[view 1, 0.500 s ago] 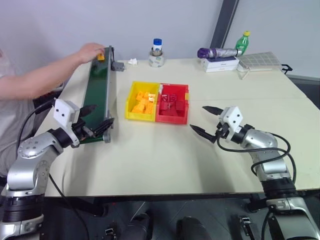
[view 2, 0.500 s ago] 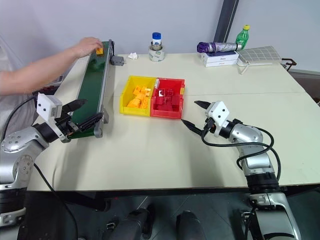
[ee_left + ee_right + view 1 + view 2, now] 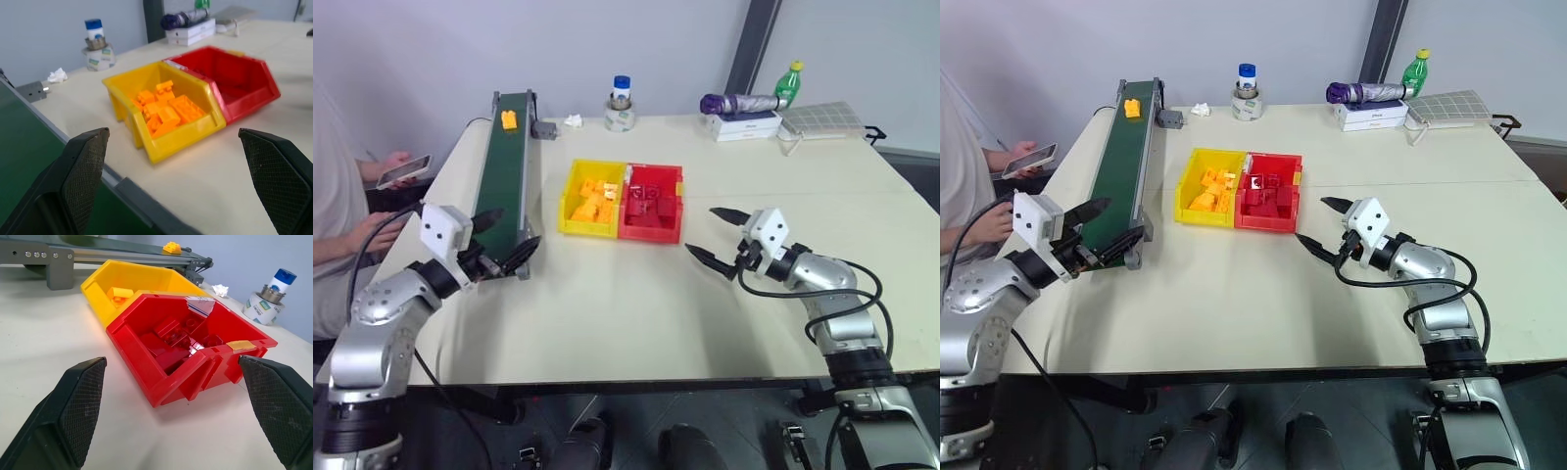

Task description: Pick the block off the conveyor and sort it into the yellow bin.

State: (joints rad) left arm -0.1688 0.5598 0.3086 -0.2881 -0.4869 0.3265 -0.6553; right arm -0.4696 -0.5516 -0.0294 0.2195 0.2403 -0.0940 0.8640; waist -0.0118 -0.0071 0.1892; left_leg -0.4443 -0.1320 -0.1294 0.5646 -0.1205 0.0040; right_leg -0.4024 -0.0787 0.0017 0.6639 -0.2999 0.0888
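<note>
The small yellow-orange block (image 3: 509, 120) lies on the far end of the dark green conveyor (image 3: 504, 181), which runs along the table's left side. My left gripper (image 3: 507, 235) is open, level at the conveyor's near end, far from the block. The yellow bin (image 3: 585, 229) sits mid-table with a heap of similar yellow blocks inside, joined to a red bin (image 3: 651, 233) on its right. My right gripper (image 3: 702, 231) is open just right of the red bin, empty. In the right wrist view the block (image 3: 171, 247) shows on the belt beyond both bins.
A person sits at the left holding a phone (image 3: 403, 168). Along the far edge stand a blue-capped jar on a tape roll (image 3: 621, 106), a purple umbrella on a white box (image 3: 739, 102), a green bottle (image 3: 788, 83) and a mat (image 3: 822, 117). A small grey motor (image 3: 544, 129) adjoins the conveyor.
The person's hand has left the conveyor's far end and drawn back to the left, leaving the block on the belt. My two grippers have barely moved.
</note>
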